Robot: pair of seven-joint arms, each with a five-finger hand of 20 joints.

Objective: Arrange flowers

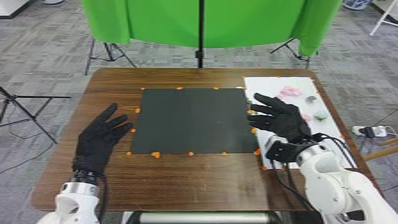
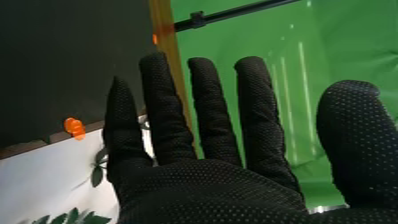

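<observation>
In the head view my right hand (image 1: 281, 119) is over the left edge of the white board (image 1: 330, 137), fingers straight and spread. Beside and beyond it on that board lie a pink flower (image 1: 289, 92), a small grey item (image 1: 310, 99) and a pale flower with green leaves (image 1: 321, 115). A paler pink bit near the hand is partly hidden by it. My left hand (image 1: 99, 139) is open over the table's left side, left of the dark mat (image 1: 191, 120). The right wrist view has my right hand (image 2: 209, 185) open and holding nothing, with green leaves (image 2: 75, 217) on the white board.
Orange blobs (image 1: 155, 155) dot the edges of the mat and the board on the brown wooden table (image 1: 204, 182). A green cloth (image 1: 160, 22) and a black stand (image 1: 200, 54) are behind the table's far edge.
</observation>
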